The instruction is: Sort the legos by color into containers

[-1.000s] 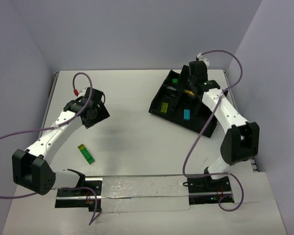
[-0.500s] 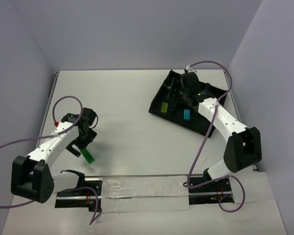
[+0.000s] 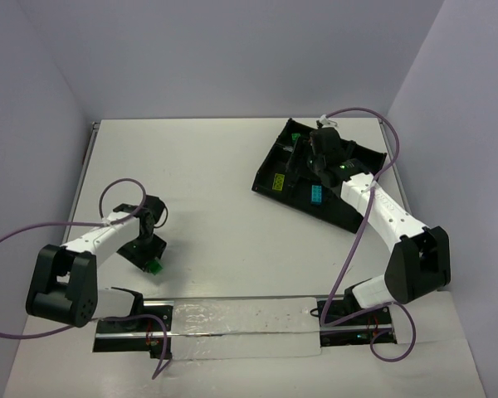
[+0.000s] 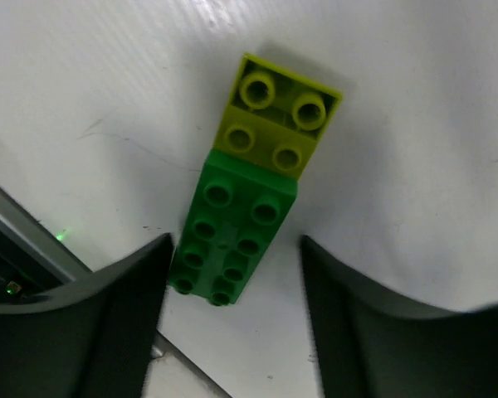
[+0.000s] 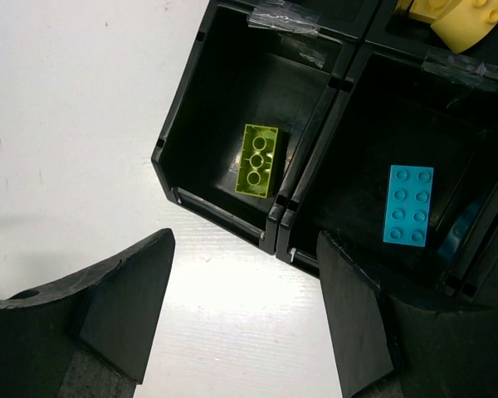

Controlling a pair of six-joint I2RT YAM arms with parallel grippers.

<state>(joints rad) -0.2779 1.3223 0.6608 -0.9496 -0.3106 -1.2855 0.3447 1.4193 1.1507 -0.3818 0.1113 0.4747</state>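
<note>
Green brick [image 4: 228,240] joined to a yellow-green brick [image 4: 278,116], lying flat and studs up on the white counter [image 4: 415,124]; located lower left in the overhead view, well apart from the tray [image 3: 266,189] at upper right. Straddled at the green end by the left end effector [image 3: 149,257], spread wide, one finger just beside the brick and the other apart from it; nothing gripped yet. Judged as set for a squeeze across the short width, the narrowest span on offer. Two colours in one stack: likely to need splitting before binning. Empty and spread wide, the right end effector [image 5: 245,319], poised over the tray's lower-left corner in its wrist view, probably to keep clear. Already binned: one lime brick [image 5: 260,160] in one compartment, one cyan brick [image 5: 408,206] in the adjoining one, pale yellow pieces [image 5: 448,16] at upper right of that frame.
</note>
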